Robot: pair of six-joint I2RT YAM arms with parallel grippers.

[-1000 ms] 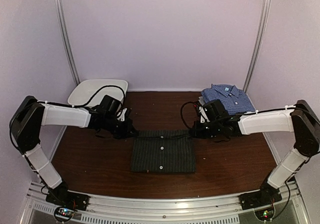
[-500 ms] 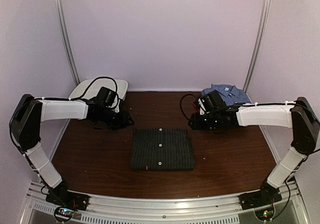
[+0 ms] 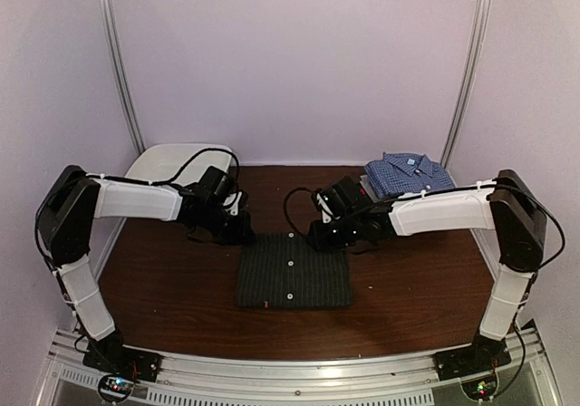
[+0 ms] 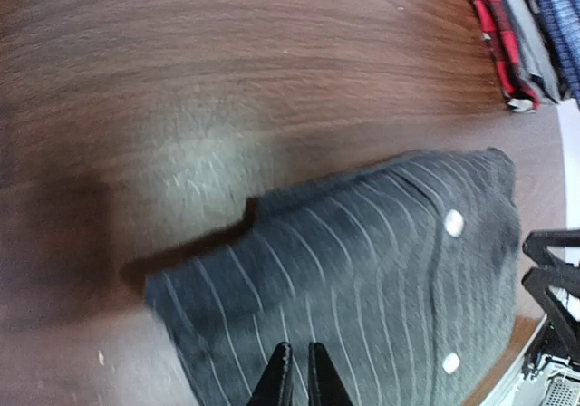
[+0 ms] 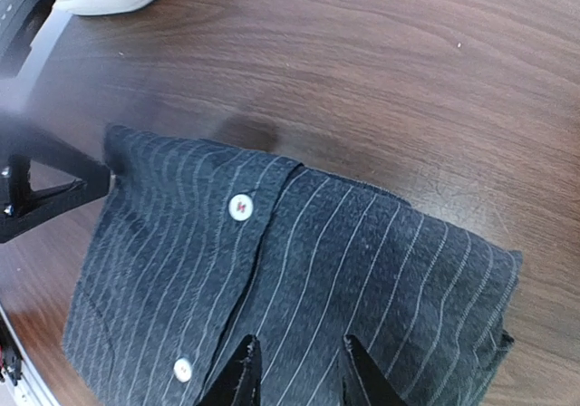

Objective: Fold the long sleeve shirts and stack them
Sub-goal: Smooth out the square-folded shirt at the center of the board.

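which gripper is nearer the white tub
Left. The left gripper is at the pinstriped shirt's far left corner, close to the white tub; the right gripper is across the shirt, farther off.

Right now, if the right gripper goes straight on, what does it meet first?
The black shirt, directly ahead of the right gripper; nothing shows between them, though the gap is hard to judge.
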